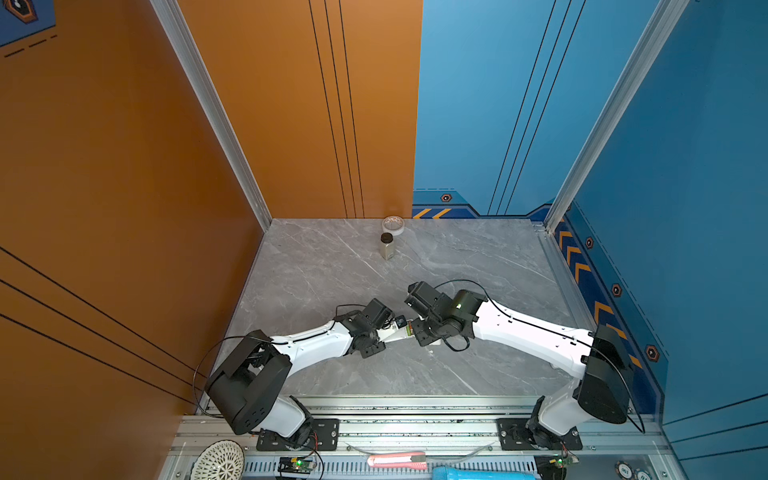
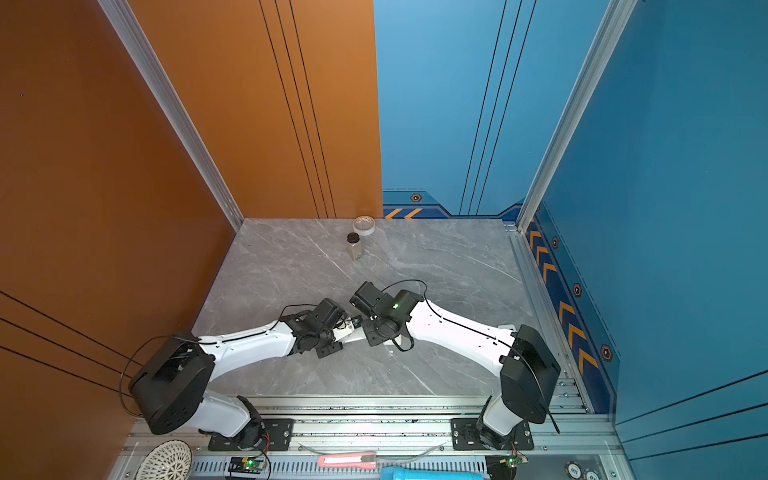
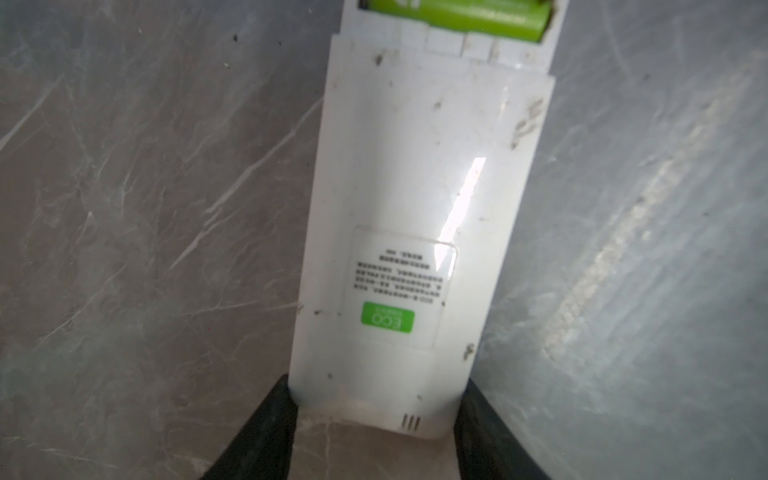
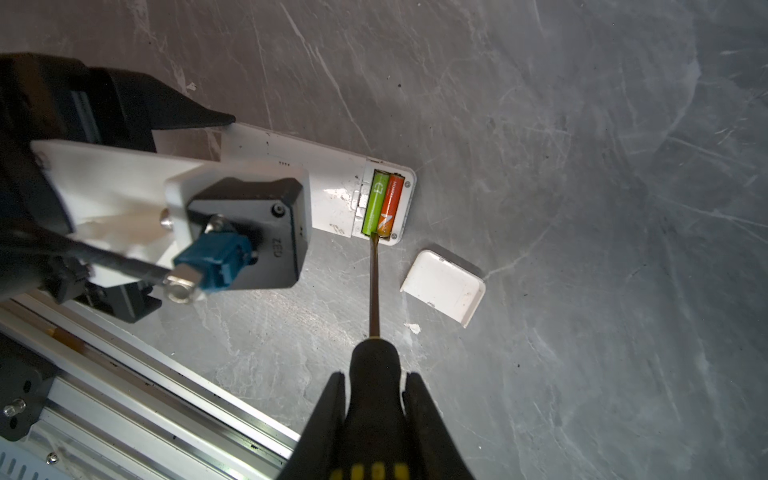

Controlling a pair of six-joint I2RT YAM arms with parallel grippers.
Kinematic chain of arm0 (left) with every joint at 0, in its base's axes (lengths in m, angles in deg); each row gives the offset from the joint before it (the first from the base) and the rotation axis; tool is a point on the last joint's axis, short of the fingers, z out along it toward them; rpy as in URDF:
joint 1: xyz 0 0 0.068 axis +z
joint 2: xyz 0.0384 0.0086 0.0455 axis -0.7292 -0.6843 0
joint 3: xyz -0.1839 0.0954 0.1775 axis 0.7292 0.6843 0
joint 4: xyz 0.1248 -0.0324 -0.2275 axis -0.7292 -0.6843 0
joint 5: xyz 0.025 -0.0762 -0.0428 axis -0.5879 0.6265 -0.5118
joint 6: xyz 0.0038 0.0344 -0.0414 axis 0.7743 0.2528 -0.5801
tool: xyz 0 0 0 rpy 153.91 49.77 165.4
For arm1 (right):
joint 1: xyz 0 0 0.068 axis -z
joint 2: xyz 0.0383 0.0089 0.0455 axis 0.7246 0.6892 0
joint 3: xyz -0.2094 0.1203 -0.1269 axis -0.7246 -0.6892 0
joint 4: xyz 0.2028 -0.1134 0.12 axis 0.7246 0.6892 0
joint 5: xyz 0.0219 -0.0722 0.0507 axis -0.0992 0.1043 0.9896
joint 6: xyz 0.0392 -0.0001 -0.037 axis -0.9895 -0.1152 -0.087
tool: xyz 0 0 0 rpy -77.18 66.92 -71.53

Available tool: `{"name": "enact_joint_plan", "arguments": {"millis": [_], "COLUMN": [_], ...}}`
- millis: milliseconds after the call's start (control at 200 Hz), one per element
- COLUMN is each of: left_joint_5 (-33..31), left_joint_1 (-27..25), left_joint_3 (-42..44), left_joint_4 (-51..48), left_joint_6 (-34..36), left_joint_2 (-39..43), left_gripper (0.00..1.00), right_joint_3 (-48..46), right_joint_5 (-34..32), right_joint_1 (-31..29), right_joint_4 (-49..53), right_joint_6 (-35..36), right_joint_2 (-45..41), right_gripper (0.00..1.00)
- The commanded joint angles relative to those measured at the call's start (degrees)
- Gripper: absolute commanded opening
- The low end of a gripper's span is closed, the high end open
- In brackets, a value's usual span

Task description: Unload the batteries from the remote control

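Observation:
The white remote control (image 3: 407,187) lies back-up on the grey table, small between the two wrists in both top views (image 1: 397,334). My left gripper (image 3: 378,386) is shut on its narrow end, one finger on each side. Its battery bay is uncovered and holds the batteries side by side, one yellow-green (image 4: 376,203) and one orange (image 4: 390,205). My right gripper (image 4: 375,376) is shut on the black-and-yellow handle of a screwdriver (image 4: 374,282). The screwdriver's tip rests at the bay's edge, by the ends of the two cells. Only the yellow-green battery (image 3: 453,16) shows in the left wrist view.
The loose white battery cover (image 4: 444,286) lies on the table beside the remote. A small bottle with a dark cap (image 1: 387,247) and a tape roll (image 1: 393,224) stand near the back wall. An aluminium rail (image 1: 415,415) runs along the front edge.

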Motion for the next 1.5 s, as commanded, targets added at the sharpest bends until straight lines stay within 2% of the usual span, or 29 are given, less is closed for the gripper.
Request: {"name": "enact_joint_plan", "arguments": {"millis": [0, 511, 951, 1497], "left_joint_5": [-0.7, -0.8, -0.7, -0.7], "left_joint_1": [0.0, 0.2, 0.6, 0.7], "left_joint_3": [0.6, 0.3, 0.2, -0.2], "left_joint_4": [0.1, 0.1, 0.0, -0.1], "left_joint_6": [0.4, 0.4, 0.3, 0.3], "left_joint_2": [0.5, 0.1, 0.1, -0.4], "left_gripper": [0.32, 0.32, 0.32, 0.32], "right_joint_3": [0.5, -0.6, -0.3, 1.0], "right_joint_5": [1.0, 4.3, 1.7, 3.5], "right_joint_1": [0.0, -0.2, 1.0, 2.2], "right_joint_4": [-0.2, -0.9, -1.8, -2.9], "right_joint_6": [1.2, 0.7, -0.1, 0.0], "right_joint_2": [0.9, 0.8, -0.9, -2.0], "right_gripper": [0.0, 0.0, 0.0, 0.0]}}
